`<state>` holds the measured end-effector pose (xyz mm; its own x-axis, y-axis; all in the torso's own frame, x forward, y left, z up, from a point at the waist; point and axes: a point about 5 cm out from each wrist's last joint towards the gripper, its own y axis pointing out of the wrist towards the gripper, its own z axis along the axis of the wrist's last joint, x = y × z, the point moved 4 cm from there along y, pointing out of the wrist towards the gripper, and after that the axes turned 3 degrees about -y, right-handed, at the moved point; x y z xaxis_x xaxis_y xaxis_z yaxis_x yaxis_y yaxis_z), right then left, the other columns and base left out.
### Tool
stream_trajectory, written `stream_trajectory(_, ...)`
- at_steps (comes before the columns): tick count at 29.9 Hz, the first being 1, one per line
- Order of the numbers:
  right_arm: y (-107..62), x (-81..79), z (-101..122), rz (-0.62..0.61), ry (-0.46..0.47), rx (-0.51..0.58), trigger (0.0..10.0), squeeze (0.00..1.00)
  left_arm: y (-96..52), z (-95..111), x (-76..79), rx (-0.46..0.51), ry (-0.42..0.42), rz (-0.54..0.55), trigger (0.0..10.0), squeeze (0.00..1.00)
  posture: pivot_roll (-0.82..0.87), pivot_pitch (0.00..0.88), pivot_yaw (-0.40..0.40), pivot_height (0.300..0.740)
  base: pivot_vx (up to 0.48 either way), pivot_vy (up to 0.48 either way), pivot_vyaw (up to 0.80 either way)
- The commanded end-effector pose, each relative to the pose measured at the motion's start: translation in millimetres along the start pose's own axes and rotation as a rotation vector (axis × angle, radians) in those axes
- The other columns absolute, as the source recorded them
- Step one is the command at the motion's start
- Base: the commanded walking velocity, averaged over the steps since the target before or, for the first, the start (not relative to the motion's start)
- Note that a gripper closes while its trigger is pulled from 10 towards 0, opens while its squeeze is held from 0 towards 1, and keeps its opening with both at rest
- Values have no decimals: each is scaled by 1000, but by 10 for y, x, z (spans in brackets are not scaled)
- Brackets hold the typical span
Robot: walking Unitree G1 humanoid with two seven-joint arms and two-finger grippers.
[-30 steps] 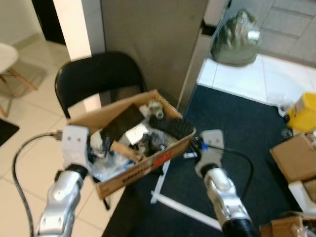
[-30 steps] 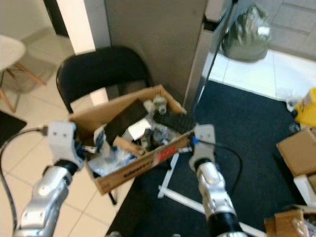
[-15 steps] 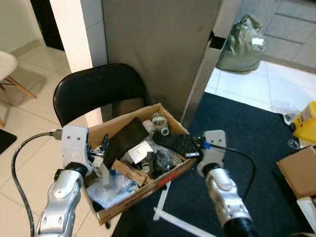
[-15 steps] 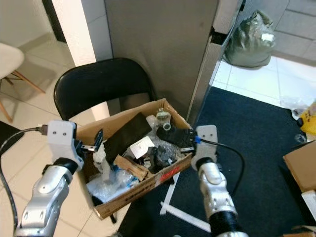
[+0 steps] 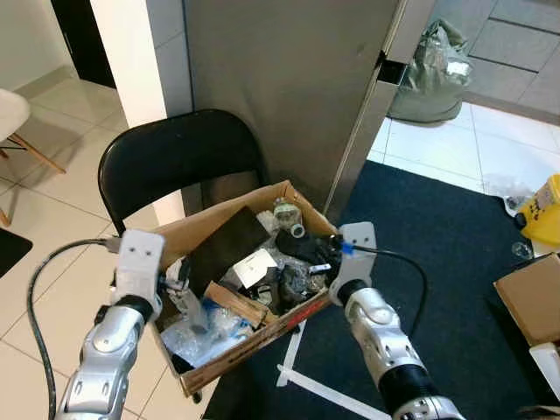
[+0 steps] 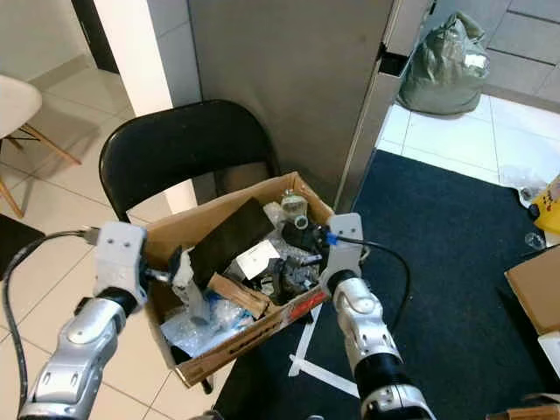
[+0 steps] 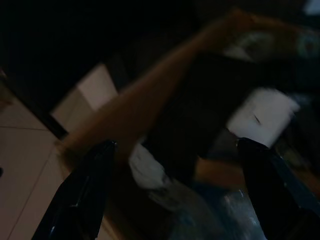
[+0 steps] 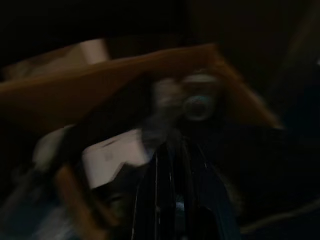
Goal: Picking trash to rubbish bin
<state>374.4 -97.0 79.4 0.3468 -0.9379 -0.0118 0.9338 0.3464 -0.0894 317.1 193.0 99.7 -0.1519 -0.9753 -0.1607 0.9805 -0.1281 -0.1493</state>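
Note:
An open cardboard box (image 5: 229, 363) full of trash sits on a black folding chair (image 5: 175, 153). Inside lie a black flat piece (image 5: 226, 245), a white paper (image 5: 255, 268), clear plastic wrap (image 5: 197, 337) and dark crumpled scraps (image 5: 297, 249). My left gripper (image 5: 179, 282) is at the box's left side, open over the plastic; in the left wrist view its fingers (image 7: 85, 192) stand wide apart. My right gripper (image 5: 317, 265) reaches over the box's right wall onto the dark scraps, its fingers (image 8: 170, 200) pressed together.
A grey pillar (image 5: 280, 87) rises right behind the chair. Dark carpet (image 5: 437, 254) with a white strip (image 5: 302, 381) lies to the right. A green bag (image 5: 433, 66), a yellow container (image 5: 542, 210) and another cardboard box (image 5: 529, 306) are further right. A white chair (image 5: 13, 114) stands far left.
The camera has shifted. My right gripper has moved left, further over the box's right wall onto the dark scraps. The left gripper stays at the box's left side.

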Motion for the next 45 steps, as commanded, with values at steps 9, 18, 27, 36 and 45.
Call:
stream_trajectory(9, 192, -751, -5, 270, -12, -36, 10000, 0, -75, -198, 91, -111, 79, -127, 10000, 0, 49, 159, -70, 740, 0, 0, 0)
stream_trajectory(18, 334, -902, 180, 267, 67, -6, 10000, 0, -160, -232, 83, -129, 66, -128, 10000, 0, 50, 179, -78, 740, 0, 0, 0)
stream_trajectory(27, 356, -921, 226, 283, 153, 9, 10000, 1000, -154, -169, 188, -96, 43, -184, 10000, 0, 45, 185, -73, 740, 0, 0, 0)
stream_trajectory(36, 369, -902, 261, 272, 173, 21, 10000, 251, -139, -135, 184, -84, 34, -179, 10000, 0, 44, 183, -71, 740, 0, 0, 0)
stream_trajectory(45, 246, -673, 291, 264, 370, 103, 10000, 1000, -53, -4, -15, -16, -43, -6, 10000, 0, 27, 165, -54, 740, 0, 0, 0)
